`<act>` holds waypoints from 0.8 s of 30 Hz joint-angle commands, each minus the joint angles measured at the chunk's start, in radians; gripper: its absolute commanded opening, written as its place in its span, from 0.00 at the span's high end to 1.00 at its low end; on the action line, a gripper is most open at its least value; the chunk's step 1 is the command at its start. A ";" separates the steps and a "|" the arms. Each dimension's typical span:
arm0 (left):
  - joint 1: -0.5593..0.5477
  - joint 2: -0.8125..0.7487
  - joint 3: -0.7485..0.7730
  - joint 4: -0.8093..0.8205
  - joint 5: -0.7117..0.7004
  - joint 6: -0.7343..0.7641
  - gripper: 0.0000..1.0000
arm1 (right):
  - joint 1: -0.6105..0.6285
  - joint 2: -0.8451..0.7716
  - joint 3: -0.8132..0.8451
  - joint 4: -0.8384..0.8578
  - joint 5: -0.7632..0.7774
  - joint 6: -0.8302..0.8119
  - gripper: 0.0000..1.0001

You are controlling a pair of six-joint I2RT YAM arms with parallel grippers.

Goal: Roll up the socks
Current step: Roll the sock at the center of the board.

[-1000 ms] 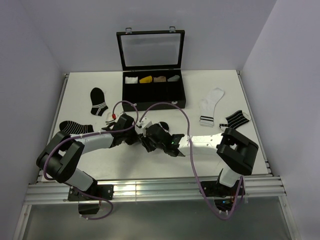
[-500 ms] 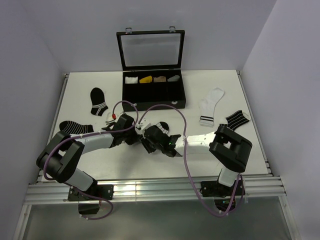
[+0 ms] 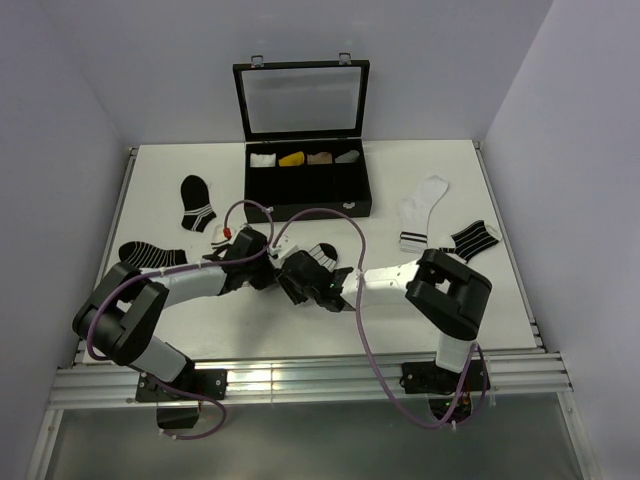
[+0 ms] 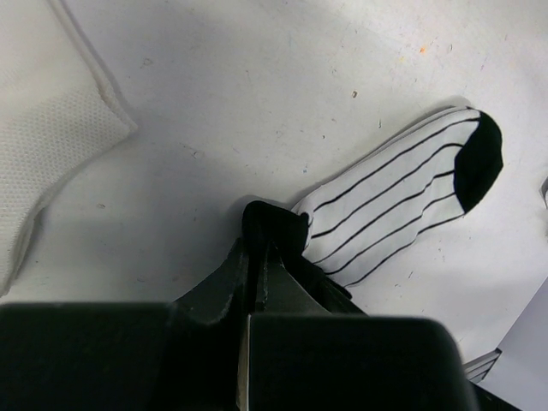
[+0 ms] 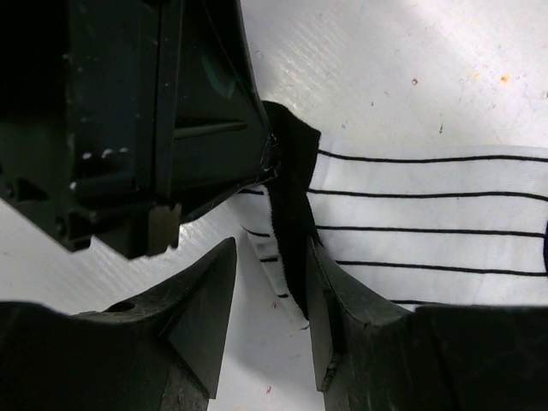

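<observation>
White with thin black lines, the striped sock (image 4: 402, 197) lies flat and unrolled on the surface (image 3: 180, 165) at the centre of the top view. In the left wrist view its black toe points to the upper right. We see the left tool (image 4: 259, 244) pressed together on the sock's black cuff (image 5: 291, 171). The right tool (image 5: 270, 261) stands spread with one finger on each side of that cuff, and as far as we can tell it pinches nothing.

We judge crowding to be the main risk. Both tools meet at one small fold, so the right fingers could close on the left tool, or catch a single layer and start the roll skewed. If the left pinch is shallow, a pull could slip the cuff free, and a slack first turn would likely unwind. The purple cable (image 3: 355, 300) looping beside the sock might also drag on it.

We count two tools and six loose socks in the top view:
- the striped sock;
- one plain white sock (image 3: 420, 210) with a banded cuff at the right, well apart from the tools;
- another white sock with a banded cuff, partly hidden beside the left tool;
- three dark striped socks (image 3: 197, 203), two at the left and one at the right.

One open box (image 3: 305, 207) sits at upper centre with four compartments holding four bundles (image 3: 291, 158): white, yellow, tan and grey. A white mesh cloth (image 4: 51, 111) fills the upper left of the left wrist view, and we cannot tell what it belongs to.
</observation>
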 commanded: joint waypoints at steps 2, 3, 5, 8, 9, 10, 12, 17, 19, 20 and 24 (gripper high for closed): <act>-0.004 0.009 0.025 -0.019 0.022 0.021 1.00 | 0.003 0.060 0.056 -0.064 0.053 -0.004 0.55; -0.004 0.009 0.024 -0.020 0.024 0.021 1.00 | 0.003 0.071 0.065 -0.081 0.056 -0.004 0.55; -0.003 0.005 0.028 -0.028 0.027 0.022 1.00 | 0.003 0.079 0.075 -0.104 0.058 -0.006 0.55; -0.004 -0.006 0.030 -0.036 0.028 0.021 1.00 | -0.009 0.095 0.088 -0.128 0.052 0.002 0.64; -0.004 -0.007 0.028 -0.037 0.030 0.021 1.00 | -0.016 0.103 0.089 -0.130 0.049 0.005 0.71; -0.003 -0.014 0.030 -0.037 0.029 0.019 1.00 | -0.021 0.106 0.091 -0.130 0.044 0.003 0.74; -0.001 -0.021 0.027 -0.040 0.030 0.015 1.00 | -0.032 0.111 0.091 -0.130 0.027 0.008 0.87; 0.005 -0.055 0.022 -0.033 0.019 -0.004 0.95 | -0.073 0.082 0.066 -0.127 -0.069 0.011 1.00; 0.007 -0.078 0.010 -0.026 0.016 -0.016 0.83 | -0.090 0.063 0.054 -0.115 -0.158 0.023 1.00; 0.007 -0.087 0.005 -0.020 0.016 -0.019 0.78 | -0.113 0.043 0.039 -0.099 -0.192 0.029 1.00; 0.008 -0.139 -0.028 -0.007 -0.028 -0.035 0.41 | -0.179 0.007 0.005 -0.055 -0.365 0.086 1.00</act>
